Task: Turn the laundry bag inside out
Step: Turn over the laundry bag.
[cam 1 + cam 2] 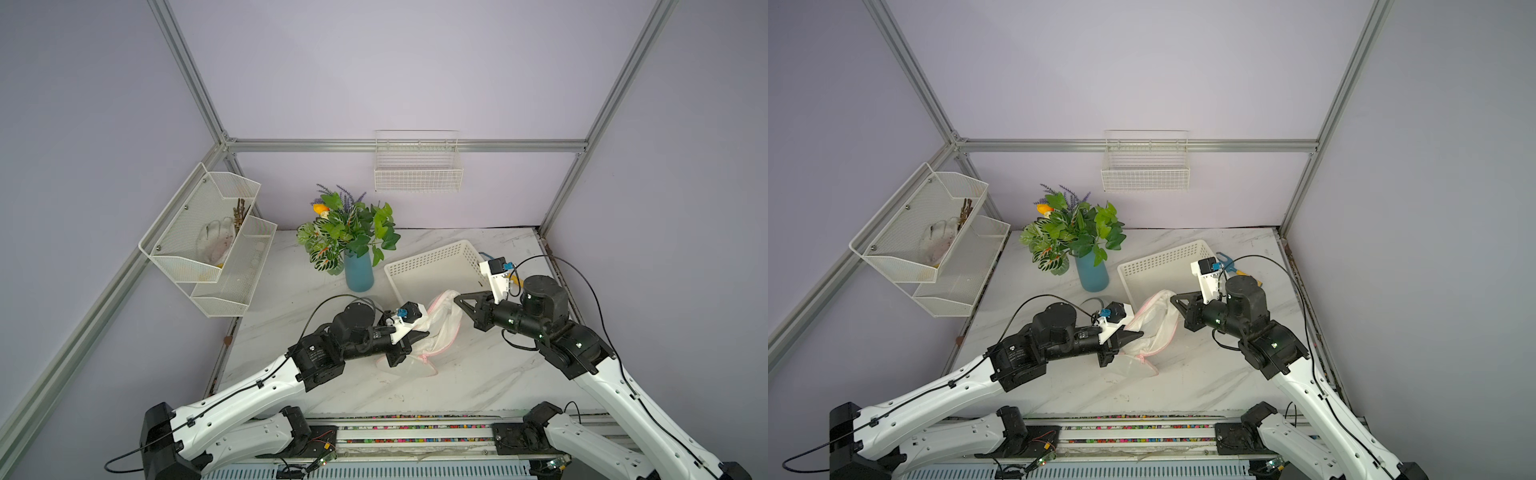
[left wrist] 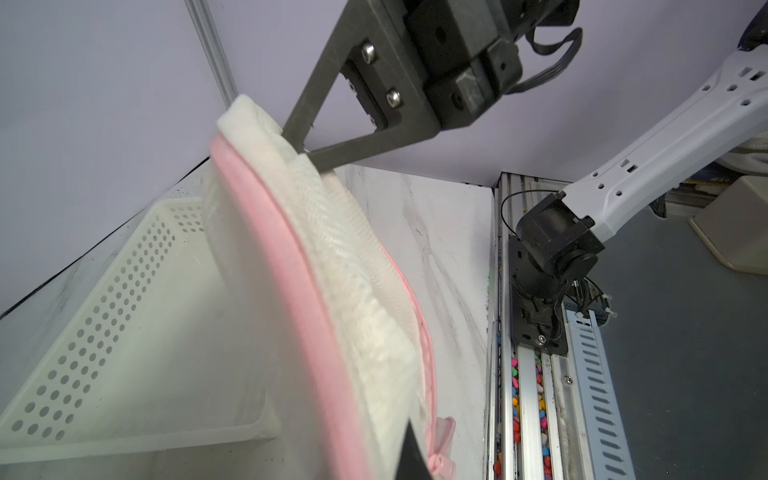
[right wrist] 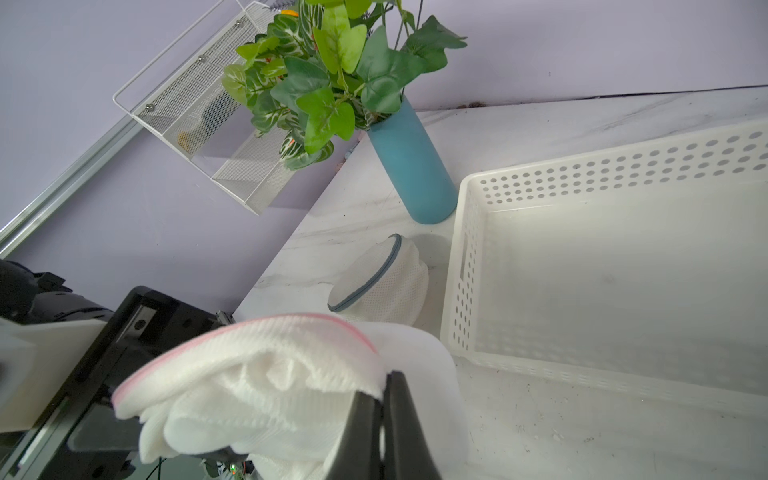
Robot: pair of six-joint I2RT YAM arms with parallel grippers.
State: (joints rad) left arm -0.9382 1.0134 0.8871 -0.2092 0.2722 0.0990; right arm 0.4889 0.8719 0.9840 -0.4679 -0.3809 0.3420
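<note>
1. White mesh with pink trim: the bag (image 1: 442, 322) hangs stretched between the two hands, just in front of the basket (image 1: 428, 261). Its lower tail hangs above the worktop (image 1: 478, 374).
2. The left hand (image 1: 1136, 334) is clamped on the bag's near, lower end.
3. The right hand (image 1: 458, 298) is pinched tight on the far, upper edge. In the right wrist view its fingers (image 3: 399, 403) meet on the fabric beside the pink rim.
4. The bag's long axis runs diagonally, from the left hand up and away to the right hand.
5. Loose mesh bunches inside the pink rim at the right hand's end. That hand looks nearer the mouth, so the next pull probably draws fabric along this axis while the left hand anchors.
</note>
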